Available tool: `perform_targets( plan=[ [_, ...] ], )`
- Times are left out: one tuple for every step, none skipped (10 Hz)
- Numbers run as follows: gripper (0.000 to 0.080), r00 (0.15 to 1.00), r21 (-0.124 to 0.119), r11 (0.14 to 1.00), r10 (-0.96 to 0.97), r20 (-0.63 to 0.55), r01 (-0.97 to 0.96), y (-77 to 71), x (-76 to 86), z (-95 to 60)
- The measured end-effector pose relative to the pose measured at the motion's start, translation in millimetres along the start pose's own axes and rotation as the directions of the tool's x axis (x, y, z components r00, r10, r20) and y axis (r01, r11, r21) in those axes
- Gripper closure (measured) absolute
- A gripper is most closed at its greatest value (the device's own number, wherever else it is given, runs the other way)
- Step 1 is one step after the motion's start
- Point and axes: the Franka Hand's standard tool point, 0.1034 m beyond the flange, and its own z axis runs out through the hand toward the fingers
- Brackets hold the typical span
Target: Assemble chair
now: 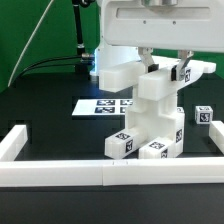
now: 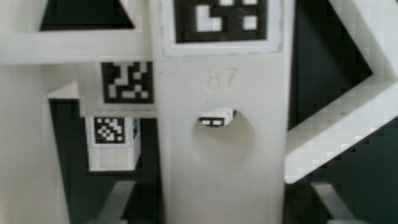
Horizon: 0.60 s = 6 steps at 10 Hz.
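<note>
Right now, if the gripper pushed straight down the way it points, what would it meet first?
Most likely the chair, which stands directly under the gripper. Its top piece sits between the fingers, which are most likely gripping it.

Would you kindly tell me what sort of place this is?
Probably a robotics lab bench: a black table fenced by a white border rail, a marker board, and tagged white chair parts.

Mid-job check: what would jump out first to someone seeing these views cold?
The partly built white chair stands centre frame, covered in black-and-white tags, with the gripper straddling its top. A small loose block sits at the exterior view's right; the marker board lies flat at its left, behind the chair.
</note>
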Motion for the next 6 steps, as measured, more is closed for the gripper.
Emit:
perform_targets(
  plan=[
    [0.0515, 1.000, 0.000, 1.000, -0.004, 0.000, 0.004, -1.8, -1.7, 0.2],
    [0.0515, 1.000, 0.000, 1.000, -0.005, 0.000, 0.005, -2.0, -1.9, 0.1],
    [0.0515, 1.000, 0.000, 1.000, -0.006, 0.000, 0.006, -2.0, -2.0, 0.1],
    [0.0515, 1.000, -0.001, 1.000, -0.010, 0.001, 0.010, -1.7, -2.1, 0.2],
    [0.0515, 1.000, -0.001, 1.000, -0.014, 0.001, 0.014, -1.3, -2.3, 0.3],
    [0.0515, 1.000, 0.000, 1.000, -0.017, 0.000, 0.017, -1.1, -2.3, 0.2]
  ],
)
